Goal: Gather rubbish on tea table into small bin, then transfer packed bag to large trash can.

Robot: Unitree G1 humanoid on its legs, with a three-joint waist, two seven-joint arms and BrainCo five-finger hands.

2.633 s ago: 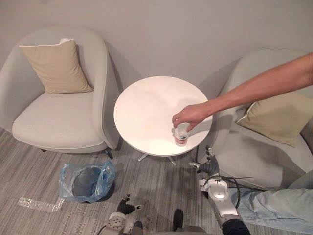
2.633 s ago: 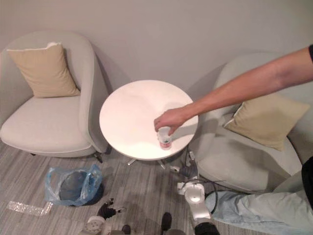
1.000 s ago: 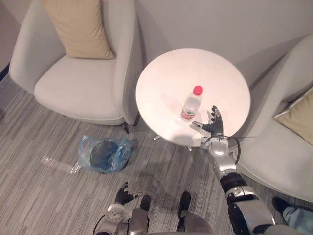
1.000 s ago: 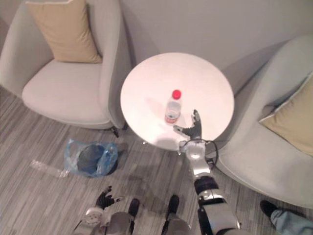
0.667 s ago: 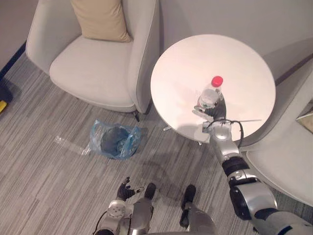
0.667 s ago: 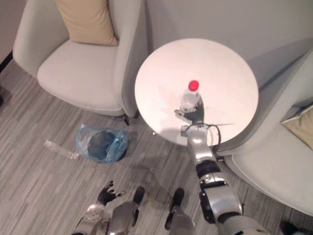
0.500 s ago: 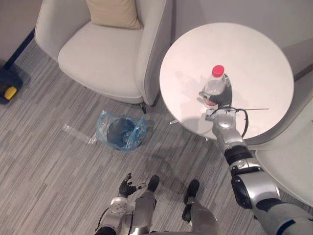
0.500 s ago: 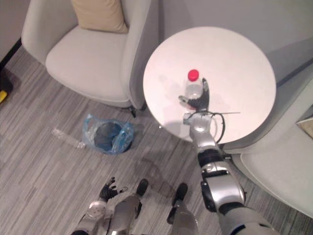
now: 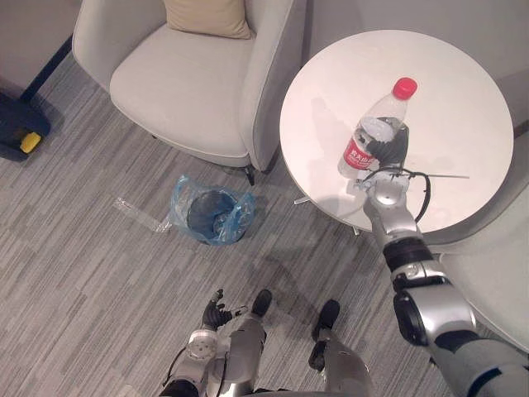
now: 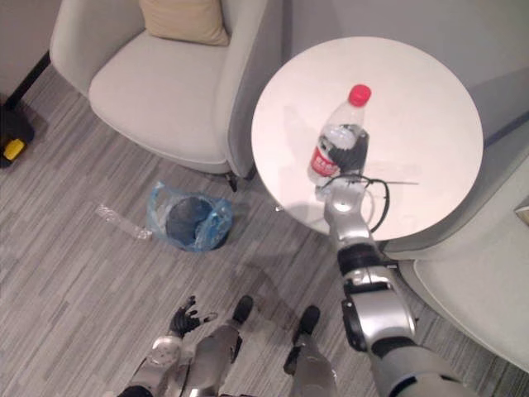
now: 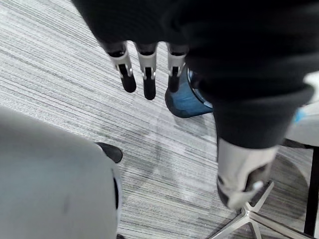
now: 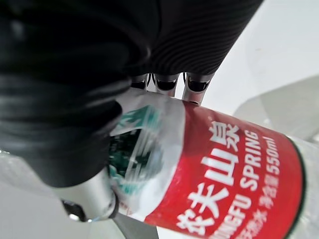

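A clear water bottle (image 9: 374, 131) with a red cap and red label leans over the round white tea table (image 9: 463, 99), cap pointing away from me. My right hand (image 9: 390, 150) is shut on its lower half; in the right wrist view the fingers (image 12: 167, 82) curl behind the label (image 12: 224, 169) and the thumb (image 12: 87, 196) presses its side. I cannot tell whether the base touches the table. The small bin (image 9: 211, 217), lined with a blue bag, stands on the floor left of the table. My left hand (image 10: 186, 318) hangs beside my leg, fingers (image 11: 144, 69) straight.
A grey armchair (image 9: 190, 74) with a tan cushion (image 9: 207, 16) stands left of the table, another armchair (image 10: 488, 273) at the right. A clear plastic strip (image 9: 139, 211) lies on the carpet beside the bin. A blue and yellow object (image 9: 21, 132) sits at the far left.
The view has shifted closer over the table. My right hand reached the bottle, curled round it and tipped it from upright. The person's arm from the earliest frames is gone.
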